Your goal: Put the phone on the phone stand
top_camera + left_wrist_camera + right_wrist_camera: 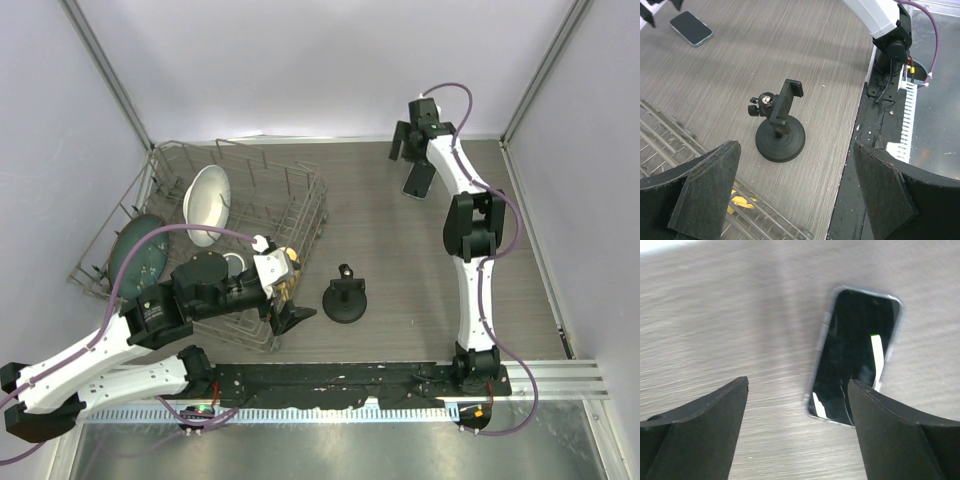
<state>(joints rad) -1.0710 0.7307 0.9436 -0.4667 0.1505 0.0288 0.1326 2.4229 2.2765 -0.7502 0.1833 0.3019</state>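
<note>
In the right wrist view the flat black glossy-screened phone [855, 355] is blurred, its corner nearest the camera hidden behind one black finger [905, 440] of the right gripper [797, 382], both fingers being cut off by the frame's lower edge below the phone.

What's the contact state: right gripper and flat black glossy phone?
Apart. Left wrist view: bare table shows between the open right gripper and the phone lying flat.

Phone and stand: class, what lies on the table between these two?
Nothing: only bare table runs between the phone and the stand, clearest in the left wrist view.
</note>
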